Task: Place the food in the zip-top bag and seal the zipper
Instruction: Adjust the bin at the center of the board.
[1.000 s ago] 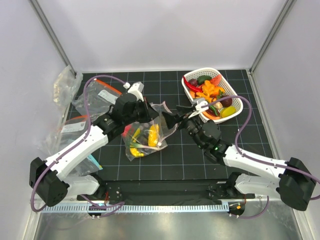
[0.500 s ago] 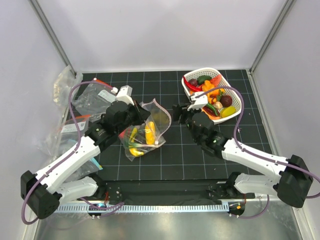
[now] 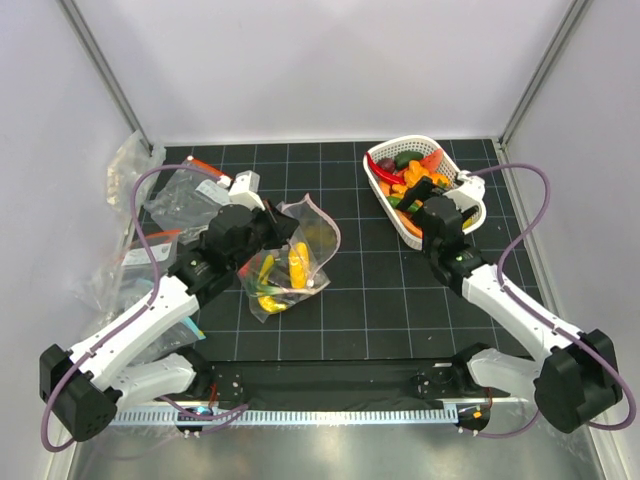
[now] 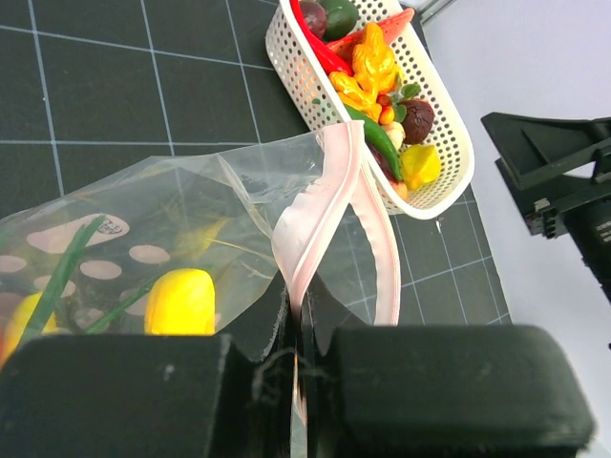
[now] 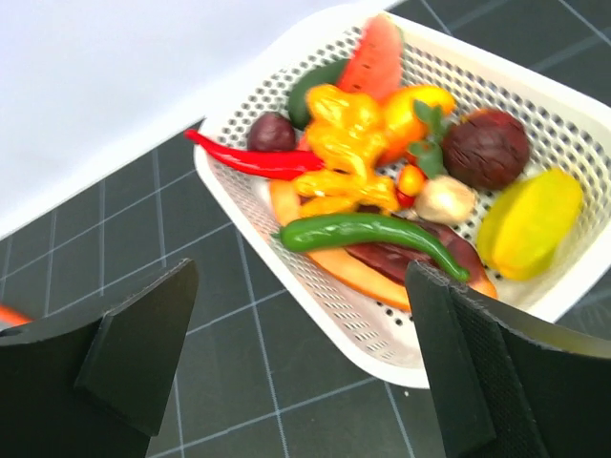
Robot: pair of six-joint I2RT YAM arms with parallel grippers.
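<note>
The zip-top bag (image 3: 290,262) lies left of centre with its mouth standing open, yellow bananas and a green piece inside. My left gripper (image 3: 274,228) is shut on the zipper (image 4: 315,205), the pale pink strip, at the mouth's left end. In the left wrist view the bag (image 4: 143,229) shows its pale dots and a yellow piece (image 4: 181,301). My right gripper (image 3: 425,205) is open and empty just above the near edge of the white basket (image 3: 400,142). The right wrist view shows the food there: green chili (image 5: 368,232), red chili (image 5: 253,162), orange peppers (image 5: 348,134), dark purple pieces (image 5: 485,145).
Labelled clear bags with orange-red strips (image 3: 190,190) lie at the back left, and more crumpled clear bags (image 3: 128,168) against the left wall. The basket's wall (image 5: 382,329) sits below my right fingers. The cell's walls close in on both sides.
My right gripper has left the bag's mouth and swung right to the basket. My left gripper has drawn slightly left, still holding the zipper; the bag's mouth stays open.
</note>
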